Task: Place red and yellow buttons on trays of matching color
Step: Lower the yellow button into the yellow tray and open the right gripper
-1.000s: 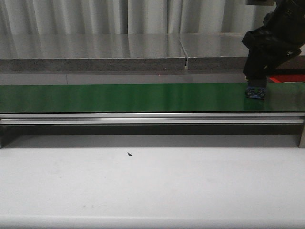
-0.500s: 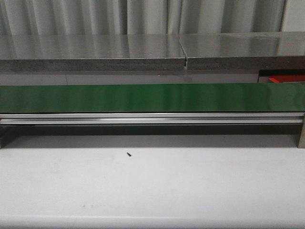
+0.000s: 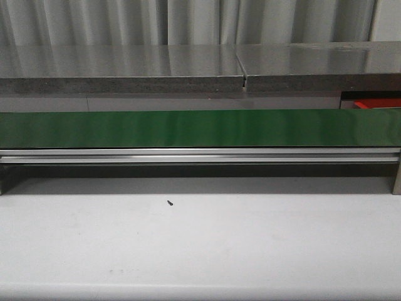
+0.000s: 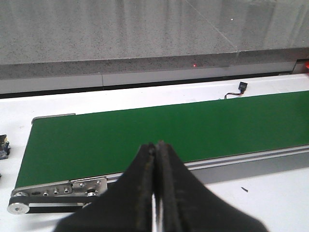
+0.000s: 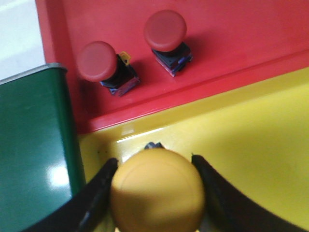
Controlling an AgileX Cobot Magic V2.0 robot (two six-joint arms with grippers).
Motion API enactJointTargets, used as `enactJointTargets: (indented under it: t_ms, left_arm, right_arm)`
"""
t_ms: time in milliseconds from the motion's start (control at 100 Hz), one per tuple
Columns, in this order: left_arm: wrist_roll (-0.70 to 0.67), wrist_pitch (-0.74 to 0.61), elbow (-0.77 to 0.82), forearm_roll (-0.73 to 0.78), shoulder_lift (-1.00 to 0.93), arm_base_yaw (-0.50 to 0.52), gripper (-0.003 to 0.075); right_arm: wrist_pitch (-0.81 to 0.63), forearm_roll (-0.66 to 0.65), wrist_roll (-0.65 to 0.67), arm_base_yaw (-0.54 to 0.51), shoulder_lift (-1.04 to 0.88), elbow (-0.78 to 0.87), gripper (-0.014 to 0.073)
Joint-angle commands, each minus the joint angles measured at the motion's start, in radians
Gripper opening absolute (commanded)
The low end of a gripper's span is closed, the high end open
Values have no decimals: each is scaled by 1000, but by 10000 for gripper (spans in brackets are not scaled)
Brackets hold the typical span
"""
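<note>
The yellow button sits right between the two black fingers of the right gripper. One finger is on each side of its round cap, and both look like they touch it, so the right gripper is grasping the button. The button is over the yellow tray. I cannot tell if its bottom rests on the tray or hangs just above it, because the big cap hides everything under it. Only a tiny dark bit of its body peeks out past the cap.

Just beside the yellow tray is the red tray. Two red buttons stand in it, near each other and near the wall next to the yellow tray. The end of the green belt is next to both trays.

The left gripper hangs over the white table, near the green belt. Its two fingers are pressed together with nothing between them.

In the front view, neither arm shows. Only a thin red sliver of the red tray peeks out behind the belt, and the yellow tray cannot be seen there. A tiny dark speck lies on the table; it is too small to tell what it is.
</note>
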Motion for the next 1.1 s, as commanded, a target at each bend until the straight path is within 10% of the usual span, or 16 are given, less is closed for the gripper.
enactJointTargets:
  t_ms: [0, 830, 1090]
  left_arm:
    - [-2, -57, -26, -30, 3, -6, -19]
    - [-2, -57, -26, -30, 3, -6, -19]
    - [-2, -57, -26, -30, 3, -6, -19]
  right_arm:
    - [-69, 31, -1, -6, -1, -23, 204]
    - [-110, -14, -1, -6, 173, -23, 211]
    - [-107, -2, -1, -6, 165, -30, 504]
